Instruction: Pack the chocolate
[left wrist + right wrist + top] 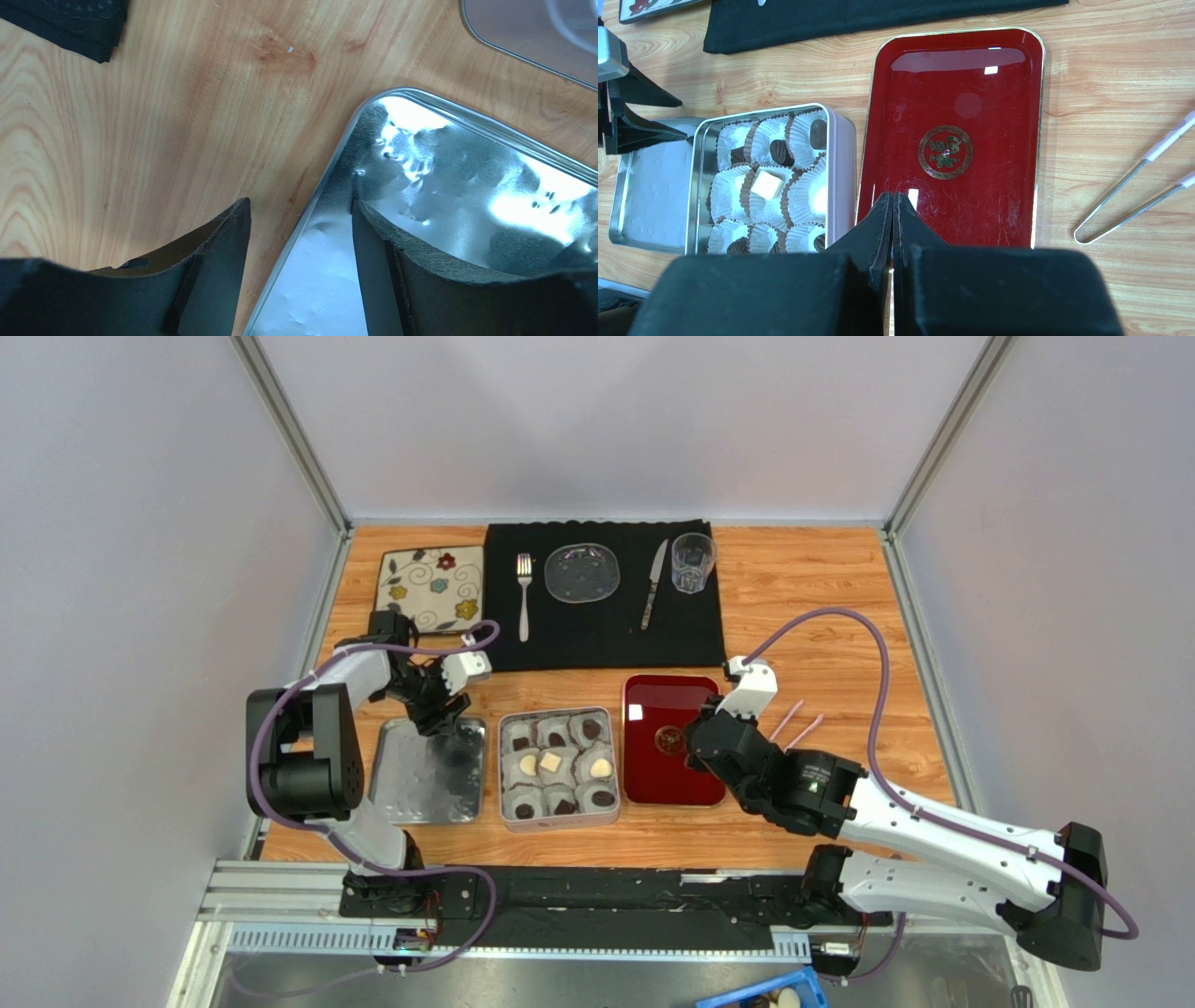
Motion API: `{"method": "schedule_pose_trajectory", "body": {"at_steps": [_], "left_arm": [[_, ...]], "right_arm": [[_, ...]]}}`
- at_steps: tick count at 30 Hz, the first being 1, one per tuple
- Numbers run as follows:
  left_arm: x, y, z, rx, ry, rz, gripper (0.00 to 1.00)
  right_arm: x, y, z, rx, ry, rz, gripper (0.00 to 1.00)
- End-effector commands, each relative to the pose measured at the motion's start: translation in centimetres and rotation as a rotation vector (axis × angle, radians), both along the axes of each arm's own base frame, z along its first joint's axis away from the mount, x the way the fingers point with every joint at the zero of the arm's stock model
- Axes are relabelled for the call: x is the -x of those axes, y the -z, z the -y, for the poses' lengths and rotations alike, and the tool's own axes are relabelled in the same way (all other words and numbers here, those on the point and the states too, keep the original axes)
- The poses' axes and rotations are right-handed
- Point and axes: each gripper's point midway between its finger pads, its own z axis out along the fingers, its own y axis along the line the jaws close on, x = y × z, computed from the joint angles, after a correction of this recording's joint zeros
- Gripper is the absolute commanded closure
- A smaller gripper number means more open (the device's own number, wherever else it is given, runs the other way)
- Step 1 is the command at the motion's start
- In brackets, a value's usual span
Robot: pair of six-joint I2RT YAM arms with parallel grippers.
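Leftmost, the left gripper (298, 207) hangs with its jaws apart and nothing between them. It straddles the rim of the shiny lid (456, 175) near a corner, one finger over bare wood and the other over the metal. The lid lies flat on the table (814, 602), just beside the tin (841, 175). The chocolate (766, 184), in dark and cream pieces, sits in white paper cups (808, 192) inside the tin. Next comes the red tray (962, 84), close to the tin's right side. The right gripper (892, 204) hovers over the tray's near end, jaws pressed together, empty. Further right, tongs (1143, 162) lie on the wood.
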Motion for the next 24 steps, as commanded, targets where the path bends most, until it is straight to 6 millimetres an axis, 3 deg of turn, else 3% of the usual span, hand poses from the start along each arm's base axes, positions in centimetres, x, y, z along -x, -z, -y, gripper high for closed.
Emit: {"method": "schedule_pose_trajectory", "body": {"at_steps": [1,6,11,19,24], "left_arm": [[-0.7,0.0,0.0,0.004,0.025,-0.006,0.37],[-0.7,0.3,-0.2,-0.002,0.029,-0.019,0.44],[-0.6,0.2,-0.2,-0.005,0.039,-0.050,0.67],[-0.1,0.3,-0.6,-0.025,0.044,-0.096,0.83],[0.2,-1.5,-0.7,-0.034,0.040,-0.062,0.92]], "right_arm": [[-0.2,-1.5,-0.4,-0.047,0.007,0.025,1.00],[-0.2,-1.5,-0.3,-0.046,0.009,0.025,1.00],[-0.2,-1.6,-0.2,-0.042,0.012,0.027,1.00],[-0.2,-1.4,-0.1,-0.040,0.014,0.026,1.00],[-0.1,-1.5,-0.3,-0.051,0.006,0.023,1.00]]}}
